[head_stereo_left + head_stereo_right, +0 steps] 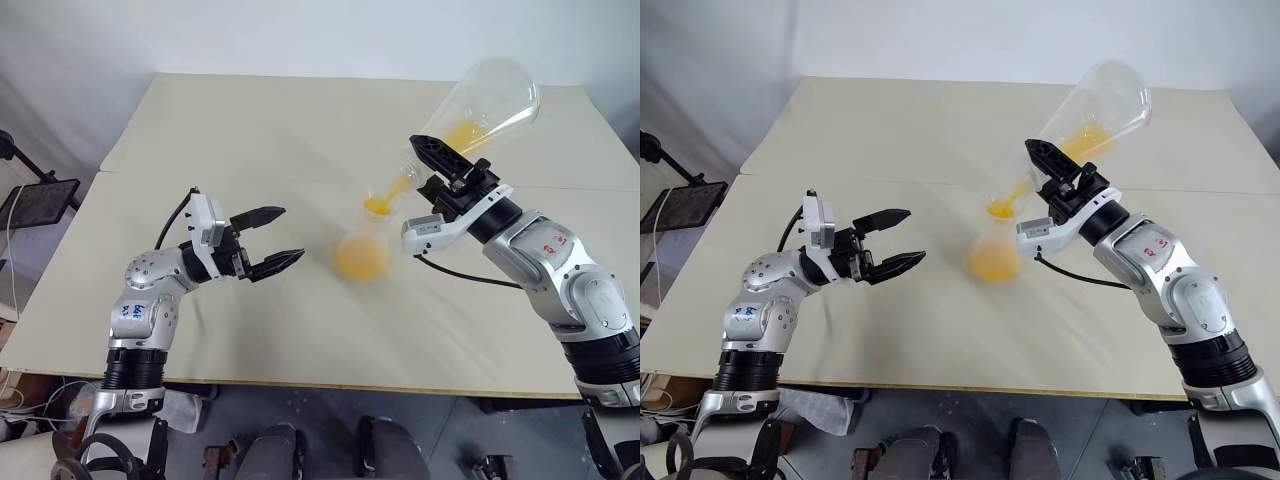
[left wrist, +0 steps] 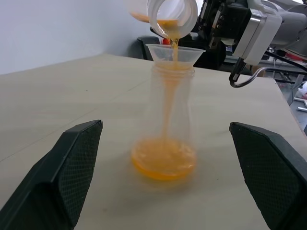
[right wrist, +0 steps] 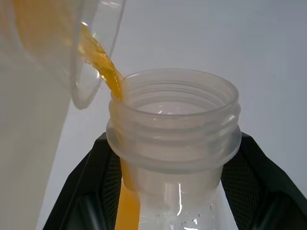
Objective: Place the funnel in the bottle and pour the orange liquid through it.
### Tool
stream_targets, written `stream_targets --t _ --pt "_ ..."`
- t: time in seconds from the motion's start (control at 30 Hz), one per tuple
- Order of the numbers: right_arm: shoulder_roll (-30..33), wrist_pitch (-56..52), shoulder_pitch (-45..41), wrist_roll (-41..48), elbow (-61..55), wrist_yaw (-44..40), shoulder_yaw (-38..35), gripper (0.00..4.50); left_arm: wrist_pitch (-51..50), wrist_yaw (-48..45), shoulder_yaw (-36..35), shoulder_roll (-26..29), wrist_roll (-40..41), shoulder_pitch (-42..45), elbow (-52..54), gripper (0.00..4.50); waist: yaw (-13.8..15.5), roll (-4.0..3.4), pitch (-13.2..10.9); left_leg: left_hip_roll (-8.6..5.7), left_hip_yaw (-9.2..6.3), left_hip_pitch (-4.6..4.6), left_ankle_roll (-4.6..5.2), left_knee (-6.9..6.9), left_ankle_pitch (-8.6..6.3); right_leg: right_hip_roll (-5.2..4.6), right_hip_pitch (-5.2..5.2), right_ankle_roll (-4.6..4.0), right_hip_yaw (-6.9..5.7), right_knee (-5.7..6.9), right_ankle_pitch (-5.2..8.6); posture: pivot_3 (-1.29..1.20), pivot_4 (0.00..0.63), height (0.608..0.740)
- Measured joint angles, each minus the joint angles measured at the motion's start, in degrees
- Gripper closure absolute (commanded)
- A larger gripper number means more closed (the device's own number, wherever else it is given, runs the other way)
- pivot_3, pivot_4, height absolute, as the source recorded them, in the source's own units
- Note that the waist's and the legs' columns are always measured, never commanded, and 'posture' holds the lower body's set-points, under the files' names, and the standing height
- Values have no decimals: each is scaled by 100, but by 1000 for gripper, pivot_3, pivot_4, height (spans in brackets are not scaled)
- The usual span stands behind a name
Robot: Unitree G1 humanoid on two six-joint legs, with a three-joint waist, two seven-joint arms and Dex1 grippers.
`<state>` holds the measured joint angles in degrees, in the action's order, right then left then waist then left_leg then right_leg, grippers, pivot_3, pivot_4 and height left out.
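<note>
Beige table point(image 1: 250, 330): bore the bottle near its middle, between the two arms.
Flask point(image 1: 490, 100): clear conical vessel, tipped mouth-down above the bottle; probably rigid, smooth and slippery, lightening as it drained, so the neck looked the sound place to hold.
Right gripper point(image 1: 450, 170): clamped on the flask's neck, fingers closed around it, raised over the bottle.
Left gripper point(image 1: 275, 240): fingers spread wide, holding nothing, level with the bottle and near it on the robot's left, not touching.
Bottle point(image 2: 168, 120): clear, upright, wide base; likely light and easy to tip, steadier as it filled.
Orange liquid point(image 2: 163, 163): pooled in the bottle's base, a thin stream falling from the flask's lip.
Funnel point(image 2: 175, 52): seated in the bottle's neck, thin clear plastic, judged very light and easily knocked out.
</note>
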<state>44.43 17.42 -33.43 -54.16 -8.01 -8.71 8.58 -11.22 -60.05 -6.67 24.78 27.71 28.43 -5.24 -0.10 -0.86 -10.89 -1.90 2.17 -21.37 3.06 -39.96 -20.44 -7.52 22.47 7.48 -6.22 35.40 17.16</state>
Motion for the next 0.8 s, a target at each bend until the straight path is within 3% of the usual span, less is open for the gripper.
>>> stream_targets --t 0.8 --pt "0 9 -101 -203 135 67 1 2066 211 -55 2 -59 0 18 -239 0 -1 0 0 0 0 0 -1 0 0 1 0 0 -1 0 0 0 150 740"
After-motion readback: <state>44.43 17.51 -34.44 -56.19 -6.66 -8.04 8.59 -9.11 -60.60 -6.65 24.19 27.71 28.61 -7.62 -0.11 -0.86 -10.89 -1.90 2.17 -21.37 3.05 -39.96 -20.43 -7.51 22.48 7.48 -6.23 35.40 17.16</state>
